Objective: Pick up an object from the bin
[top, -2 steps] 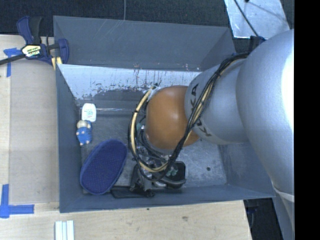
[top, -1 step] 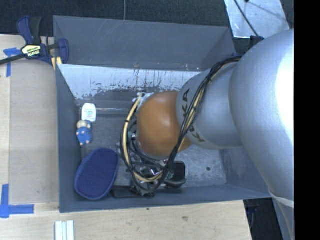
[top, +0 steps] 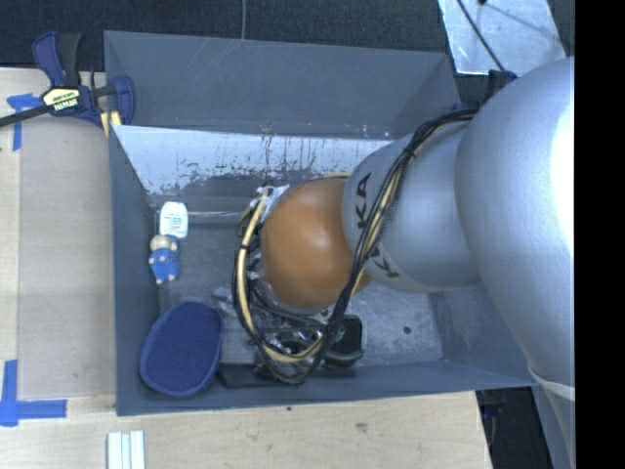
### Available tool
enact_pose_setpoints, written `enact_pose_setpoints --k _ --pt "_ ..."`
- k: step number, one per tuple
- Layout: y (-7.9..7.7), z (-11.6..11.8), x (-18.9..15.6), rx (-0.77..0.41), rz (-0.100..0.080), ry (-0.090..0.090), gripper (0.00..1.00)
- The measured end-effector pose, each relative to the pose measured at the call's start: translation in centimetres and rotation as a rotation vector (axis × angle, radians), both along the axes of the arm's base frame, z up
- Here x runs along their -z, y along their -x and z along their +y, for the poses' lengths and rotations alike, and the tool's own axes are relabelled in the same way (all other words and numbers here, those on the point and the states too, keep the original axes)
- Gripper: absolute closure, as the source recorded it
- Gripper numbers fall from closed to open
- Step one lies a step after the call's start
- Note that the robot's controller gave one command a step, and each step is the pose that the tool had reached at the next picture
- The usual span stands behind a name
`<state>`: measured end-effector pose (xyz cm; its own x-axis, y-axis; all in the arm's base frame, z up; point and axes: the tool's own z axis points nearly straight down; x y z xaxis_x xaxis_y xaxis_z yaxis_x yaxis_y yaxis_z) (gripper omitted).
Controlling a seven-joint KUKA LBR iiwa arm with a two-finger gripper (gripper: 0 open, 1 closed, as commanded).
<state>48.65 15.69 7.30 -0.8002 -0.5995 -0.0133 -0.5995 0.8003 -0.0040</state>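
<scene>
Starting at the left of the bin (top: 127, 262): well left of the orange cover (top: 305, 244) there's a small white tube (top: 173, 220), and just under it a little blue-and-yellow figure (top: 164, 260). Both sit loose on the floor, apart from the action. Next, left of the cover and lower, a blue oval pad (top: 181, 348) lies flat near the front wall.

Now the middle. Below the cover, the gripper (top: 290, 348) is down low in the bin, wrapped in loops of cable (top: 242, 262). It sits just right of the pad, close to the front wall. The cover and cables hide its tip, so I cannot tell whether it is open or closed, or whether it has anything.

Nearest to it are a flat black strip (top: 239, 374), below and left of the cover along the front wall, and a rounded black lump (top: 347, 338) below and slightly right. I'd guess one of these, or the pad's edge, is the target, but which one I can't say.

To the right of the cover, the silver arm (top: 439, 213) slants down steeply. It looks posed that way to reach the near corner without hitting the wall. The pick doesn't look complete.
</scene>
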Motion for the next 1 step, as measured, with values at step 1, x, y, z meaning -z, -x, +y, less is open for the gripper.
enact_pose_setpoints --k 1 --pt "-0.04 0.89 -0.04 0.051 0.002 0.007 0.00"
